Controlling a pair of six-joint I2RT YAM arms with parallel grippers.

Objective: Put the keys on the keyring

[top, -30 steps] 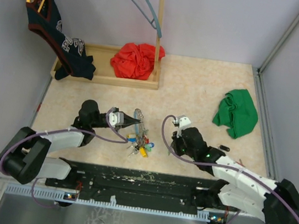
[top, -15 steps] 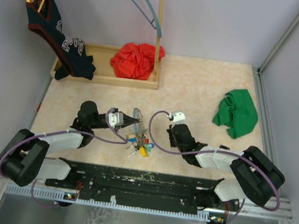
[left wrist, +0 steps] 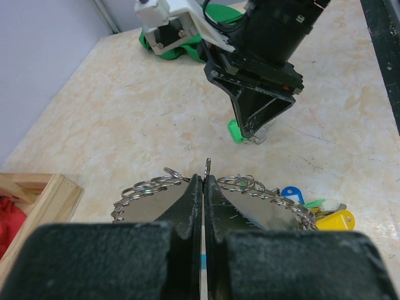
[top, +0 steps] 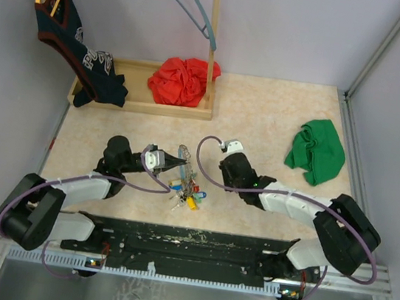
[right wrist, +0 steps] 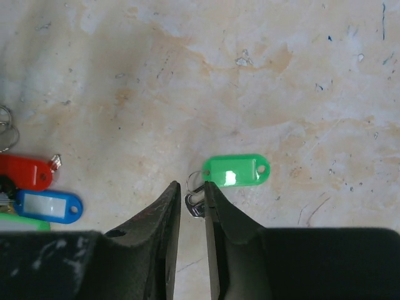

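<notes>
My left gripper is shut on the keyring, a hoop strung with several small steel rings; its wire end pokes up just past the fingertips. Tagged keys hang from it onto the table, among them blue and yellow tags. My right gripper points down at the table, jaws slightly open. A loose key with a green tag lies at its tips. The key's silver part lies between the fingers, which are not closed on it.
A wooden tray with a red cloth stands at the back left. A dark shirt and a hanger hang above it. A green cloth lies at the right, and a small black object sits near the right arm.
The right arm has swung left toward the keyring and come down over the green-tagged key, and its jaws have parted a little. The left gripper and keyring have not moved.
</notes>
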